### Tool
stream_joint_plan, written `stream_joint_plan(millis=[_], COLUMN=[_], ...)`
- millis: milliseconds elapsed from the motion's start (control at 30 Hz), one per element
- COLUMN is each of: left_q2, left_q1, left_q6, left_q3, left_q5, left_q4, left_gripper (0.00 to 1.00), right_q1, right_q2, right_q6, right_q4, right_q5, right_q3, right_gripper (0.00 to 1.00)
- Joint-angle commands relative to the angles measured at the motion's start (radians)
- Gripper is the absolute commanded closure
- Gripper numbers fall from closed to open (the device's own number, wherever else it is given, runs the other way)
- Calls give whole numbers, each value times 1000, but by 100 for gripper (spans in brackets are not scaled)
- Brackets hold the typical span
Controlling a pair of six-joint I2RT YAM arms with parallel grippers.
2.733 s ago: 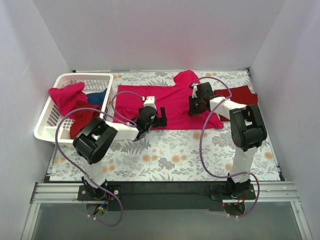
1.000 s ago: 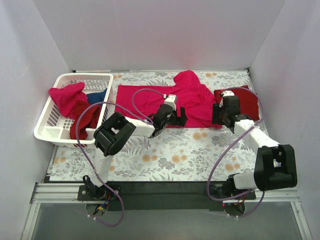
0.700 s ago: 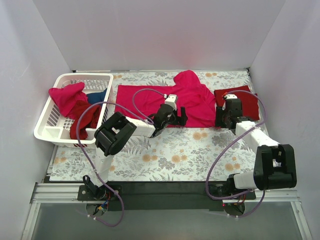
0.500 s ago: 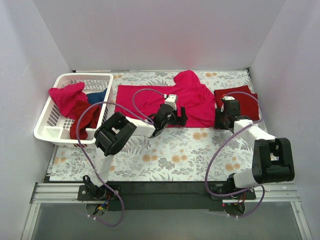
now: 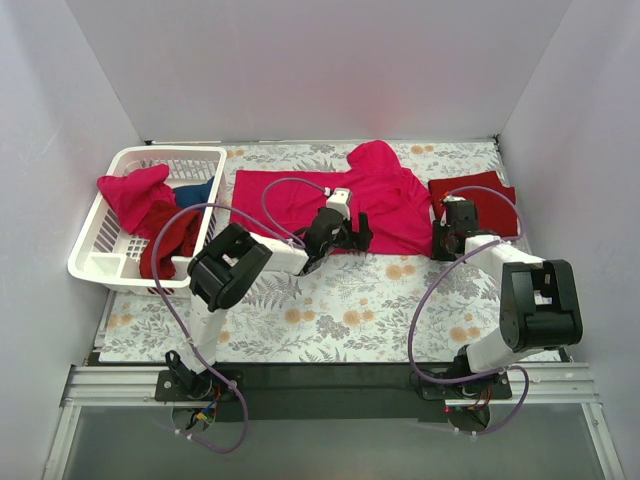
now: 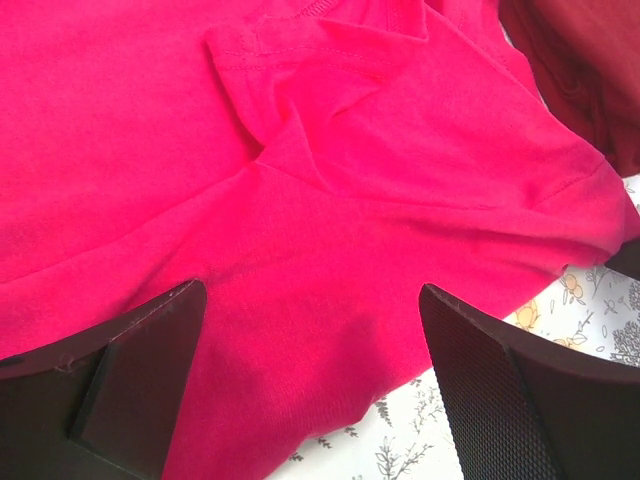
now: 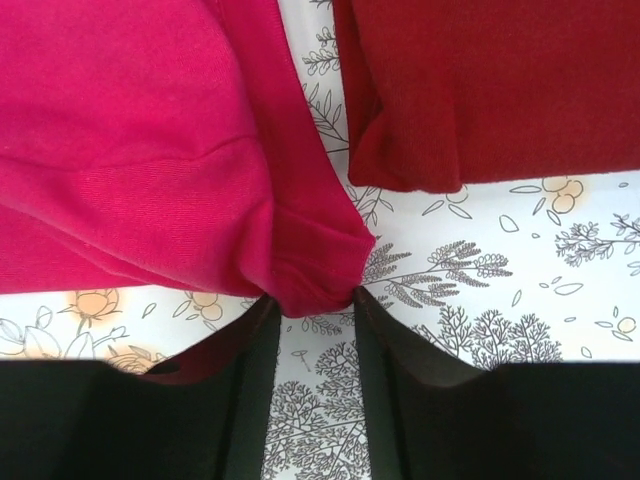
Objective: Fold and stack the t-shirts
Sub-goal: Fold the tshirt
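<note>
A bright pink-red t-shirt [image 5: 290, 200] lies spread on the table at the back centre, its right part bunched up. My left gripper [image 5: 345, 233] is open and empty, low over the shirt's near hem [image 6: 300, 330]. My right gripper [image 5: 441, 243] is at the shirt's near right corner. In the right wrist view the gripper [image 7: 312, 297] pinches that bunched corner [image 7: 315, 265] between its fingertips. A folded dark maroon-red t-shirt [image 5: 478, 192] lies just right of it, also in the right wrist view [image 7: 500, 90].
A white lattice basket [image 5: 150, 153] stands at the left edge. It holds another pink-red shirt [image 5: 135, 190], a maroon-red one [image 5: 170, 240] hanging over its rim and a blue one [image 5: 195, 192]. White walls close the back and sides.
My right gripper has moved from the shirt's middle to its near right corner and closed on it. My left gripper slid right along the near hem. The shirt's right part has bunched up.
</note>
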Motion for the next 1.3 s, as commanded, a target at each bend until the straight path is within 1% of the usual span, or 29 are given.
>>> stream_joint_plan(millis=[0,67,100,167,200,233,367,433,500,667,767,800,900,1000,1100,1133,1200,1233,1267], left_q2=[-22,-23,-25,-25,-25,-25,-28,-29,-31,-54,-83,-92,-149,-224,-302,-319,-365,-374,-381], left_q1=[28,42,46,63,68,78,86,86,86,85,83,80,65,52,51,51,49,51,51], left_q6=[15,20,26,49,58,79,127,132,127,127,126,119,119,116,106,106,104,106,115], left_q3=[-29,-37,-46,-57,-61,-72,-104,-112,-120,-140,-155,-164,-181,-199,-233,-254,-271,-285,-291], left_q5=[-17,-9,-5,5,12,17,61,106,181,206,227,232,235,235,221,210,143,121,73], left_q4=[-40,-35,-34,-28,-25,-22,9,26,54,75,96,103,113,127,140,141,126,112,83], left_gripper=[18,18,18,18,18,18,18,18,18,18,18,18,17,16,15,15,14,14,14], right_q1=[-5,-7,-5,-5,-5,-5,-5,-7,-7,-7,-5,-5,-5,4,30,38,50,55,58], right_q2=[32,46,46,34,25,17,-37,-46,-49,-40,-37,-37,-52,-75,-92,-90,-66,-52,-16], right_q6=[-25,-30,-30,-33,-34,-34,-41,-45,-48,-45,-41,-38,-38,-42,-45,-45,-47,-48,-45], right_q4=[48,45,42,30,13,2,-38,-47,-55,-99,-121,-125,-134,-142,-127,-116,-87,-64,-58], right_q5=[-8,-6,-2,24,38,73,126,161,187,236,253,253,238,222,158,99,25,-52,-83], right_q3=[47,50,50,50,53,59,71,70,71,85,94,105,119,139,172,179,199,208,235], right_gripper=[72,77,83,89,95,97,99,99,99,99,86,80,71,67,64,64,64,64,64])
